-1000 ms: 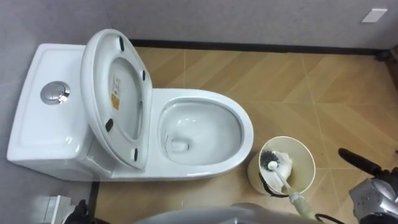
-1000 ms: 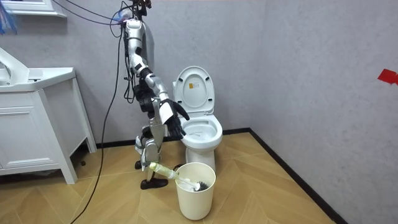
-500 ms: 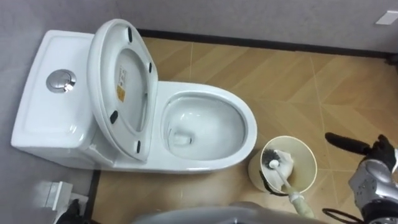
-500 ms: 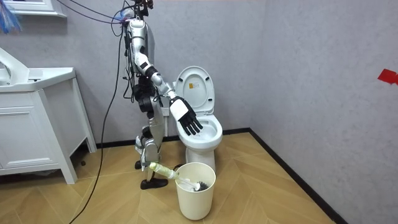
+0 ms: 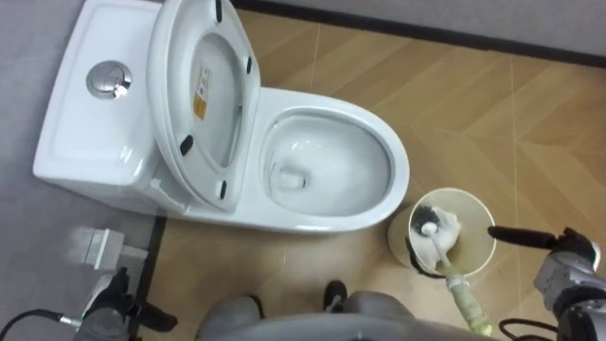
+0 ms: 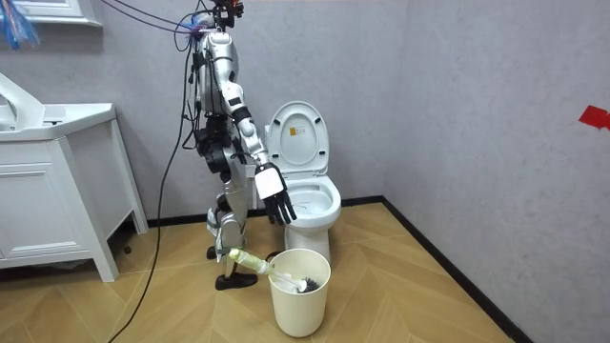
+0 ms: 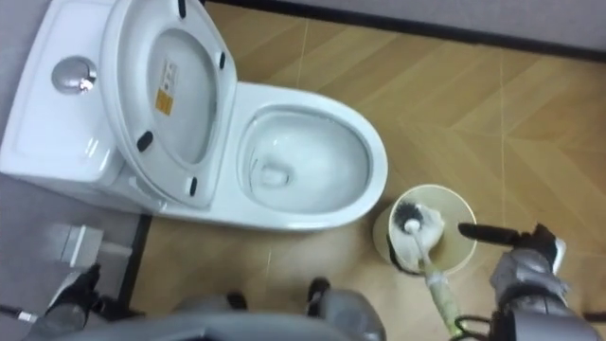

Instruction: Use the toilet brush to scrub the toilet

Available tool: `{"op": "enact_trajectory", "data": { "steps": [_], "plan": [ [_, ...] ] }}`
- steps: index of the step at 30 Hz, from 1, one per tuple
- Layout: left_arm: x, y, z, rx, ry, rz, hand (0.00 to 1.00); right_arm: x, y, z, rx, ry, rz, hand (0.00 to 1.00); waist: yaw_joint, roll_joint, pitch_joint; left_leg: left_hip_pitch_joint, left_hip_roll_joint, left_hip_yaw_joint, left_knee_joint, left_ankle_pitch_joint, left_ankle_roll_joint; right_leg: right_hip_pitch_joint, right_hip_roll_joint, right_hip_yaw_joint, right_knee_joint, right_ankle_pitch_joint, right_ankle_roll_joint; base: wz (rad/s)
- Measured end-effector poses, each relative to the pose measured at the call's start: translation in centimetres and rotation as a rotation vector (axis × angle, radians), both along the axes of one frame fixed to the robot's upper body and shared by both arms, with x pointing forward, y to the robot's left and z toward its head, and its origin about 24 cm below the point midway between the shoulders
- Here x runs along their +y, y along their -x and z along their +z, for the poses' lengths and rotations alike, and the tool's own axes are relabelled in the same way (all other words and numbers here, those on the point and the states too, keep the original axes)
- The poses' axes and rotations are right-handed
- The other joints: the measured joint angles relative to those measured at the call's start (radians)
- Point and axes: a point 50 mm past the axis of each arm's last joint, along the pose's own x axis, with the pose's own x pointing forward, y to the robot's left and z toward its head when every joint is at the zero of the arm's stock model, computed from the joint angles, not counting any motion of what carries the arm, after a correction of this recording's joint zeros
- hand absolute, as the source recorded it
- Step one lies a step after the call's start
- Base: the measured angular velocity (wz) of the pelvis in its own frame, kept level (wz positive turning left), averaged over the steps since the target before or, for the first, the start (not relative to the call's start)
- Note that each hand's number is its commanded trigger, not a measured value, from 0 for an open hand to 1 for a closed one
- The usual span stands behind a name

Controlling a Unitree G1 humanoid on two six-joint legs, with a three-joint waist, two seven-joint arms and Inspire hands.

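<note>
- Your right hand [image 5: 566,277] is open and holds nothing. One straight finger [image 5: 516,234] points to 9 o'clock in the eye views, and the room view shows the fingers spread and hanging down.
- The brush [image 5: 445,263] lies just off that fingertip at 9 o'clock, but lower. In the room view the hand hangs well above it.
- The brush stands slanted in the bin [image 5: 485,216], head down inside and handle leaning out over the rim. Its long axis runs from 11 o'clock at the head to 5 o'clock at the free end.
- That free end lies at about 8 o'clock from your palm. I judge the grasp calls for a drop and a reach back toward you, fingers across the handle rather than along it.
- The right hand is the nearer one, since the bin sits on that side.
- The toilet [image 5: 402,180] lies at 10 o'clock from the bin, close by. Brushing is not yet begun.
</note>
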Motion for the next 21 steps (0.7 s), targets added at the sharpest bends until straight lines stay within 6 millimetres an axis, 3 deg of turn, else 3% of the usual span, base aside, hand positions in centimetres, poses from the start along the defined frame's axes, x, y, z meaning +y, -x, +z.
{"op": "enact_trajectory", "data": {
  "steps": [9,18,21],
  "plan": [
    [-1.1,-2.4,0.0,-0.035,0.032,-0.053,0.0,0.6,1.8,-1.2,0.108,-0.044,0.055,0.0,-0.004,0.013,0.008,-0.006,-0.001,0.002,0.002,0.0,0.0,-0.005,-0.001,0.003,-0.001,0.0,0.0,0.0],
    [-1.5,-4.9,0.3,-0.082,0.063,-0.045,0.0,1.1,0.6,-1.0,0.095,-0.061,0.12,0.0,0.019,0.02,0.0099,-0.127,0.0,0.002,0.057,0.0,0.001,-0.141,-0.006,0.003,0.073,0.0,-0.001,-0.03],
    [-1.9,-6.1,0.6,-0.102,0.064,-0.077,0.0,1.3,0.1,-1.0,0.1,-0.063,0.167,0.0,0.025,0.028,0.0144,-0.164,-0.001,0.003,0.081,0.0,0.001,-0.173,-0.011,-0.004,0.087,0.003,-0.004,0.0]
  ]
}}
